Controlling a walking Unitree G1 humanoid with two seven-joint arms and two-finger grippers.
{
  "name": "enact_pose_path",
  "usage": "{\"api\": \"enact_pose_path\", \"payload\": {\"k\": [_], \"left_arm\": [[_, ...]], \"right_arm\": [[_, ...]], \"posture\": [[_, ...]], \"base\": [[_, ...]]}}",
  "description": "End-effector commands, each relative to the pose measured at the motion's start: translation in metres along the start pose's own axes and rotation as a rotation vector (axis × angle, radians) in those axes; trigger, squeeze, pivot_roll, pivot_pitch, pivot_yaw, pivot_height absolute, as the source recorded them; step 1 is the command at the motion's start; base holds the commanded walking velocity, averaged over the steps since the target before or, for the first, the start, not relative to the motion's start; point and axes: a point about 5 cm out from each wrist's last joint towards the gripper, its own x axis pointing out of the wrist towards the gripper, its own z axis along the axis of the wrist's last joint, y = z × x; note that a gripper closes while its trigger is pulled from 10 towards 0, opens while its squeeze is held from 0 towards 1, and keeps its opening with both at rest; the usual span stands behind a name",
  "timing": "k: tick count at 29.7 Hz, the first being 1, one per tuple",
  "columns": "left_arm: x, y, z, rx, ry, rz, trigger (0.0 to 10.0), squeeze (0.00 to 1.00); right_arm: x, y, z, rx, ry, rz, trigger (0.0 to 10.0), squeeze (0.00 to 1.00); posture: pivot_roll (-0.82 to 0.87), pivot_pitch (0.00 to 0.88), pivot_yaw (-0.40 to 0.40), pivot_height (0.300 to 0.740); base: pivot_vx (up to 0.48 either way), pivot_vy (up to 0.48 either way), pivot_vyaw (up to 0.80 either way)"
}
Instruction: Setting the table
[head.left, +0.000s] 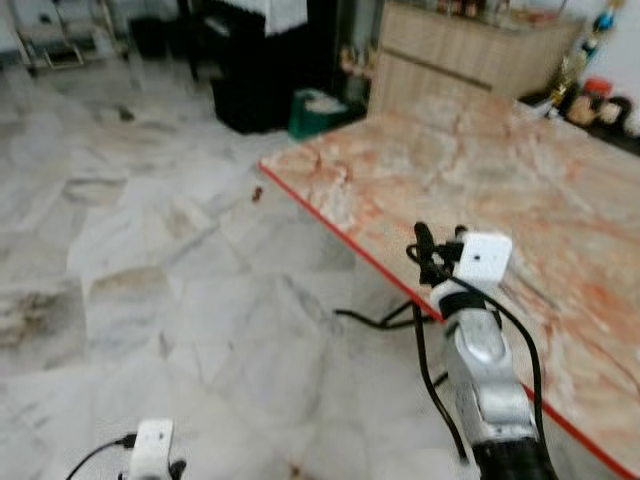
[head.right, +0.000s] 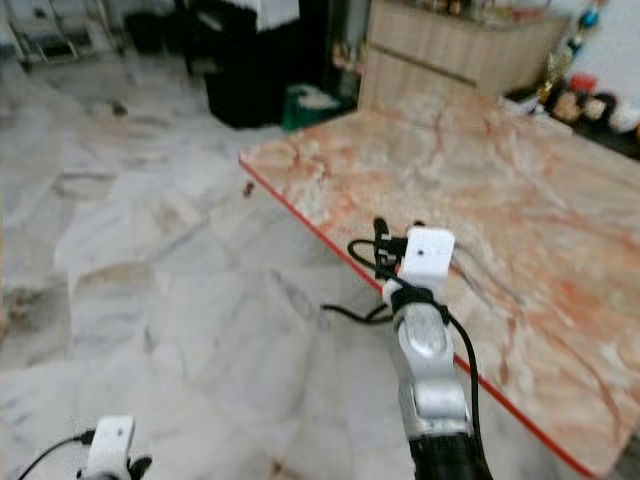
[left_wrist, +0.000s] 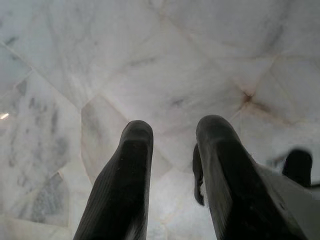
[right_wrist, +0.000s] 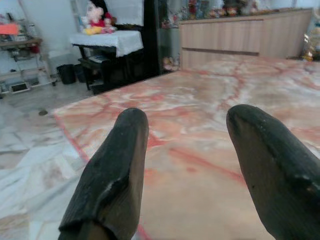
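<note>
Marble table (head.left: 520, 190) lies at our two o'clock, bare, nothing yet to set. We hold our right gripper (right_wrist: 187, 165) spread and empty over its near edge; left gripper (left_wrist: 175, 170), parted, hangs above the floor (head.left: 150, 260).

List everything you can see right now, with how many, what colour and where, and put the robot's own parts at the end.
table: one, pink-orange marble with a red edge, ahead on the right
floor: white-grey marble tiles, left and ahead
sideboard: one, light wood, behind the table
dark furniture: one, black with a white cloth on top, far centre
green box: one, on the floor by the dark furniture
right gripper: one, black fingers open, raised over the table's near edge
left gripper: one, black fingers open, hanging low over the floor
</note>
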Motion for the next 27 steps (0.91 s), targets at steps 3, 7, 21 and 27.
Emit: {"api": "enact_pose_path", "payload": {"k": [3,7,21,27], "left_arm": [[0.0005,-0.0099,-0.0026,0.009,0.013,-0.022,10.0,0.0],[0.0011,-0.0109,0.0006,0.01,0.005,-0.024,10.0,0.0],[0.0018,-0.0121,0.0044,0.011,-0.002,-0.035,10.0,0.0],[0.0004,-0.0073,-0.0023,0.004,0.016,-0.018,10.0,0.0]], "right_arm": [[0.0009,-0.0093,0.0035,-0.011,-0.011,-0.026,10.0,0.0],[0.0011,-0.01,0.0037,-0.008,-0.01,-0.03,10.0,0.0],[0.0013,-0.0089,0.0025,-0.008,0.004,-0.012,10.0,0.0],[0.0022,-0.0093,0.0036,-0.017,0.003,-0.004,10.0,0.0]], "posture": [[0.09,0.0,-0.033,0.707],[0.09,0.0,-0.034,0.707],[0.09,0.0,-0.029,0.707],[0.09,0.0,-0.034,0.707]], "base": [[0.295,0.0,0.41],[0.285,0.0,0.0],[0.193,0.0,0.0],[0.0,0.0,0.0]]}}
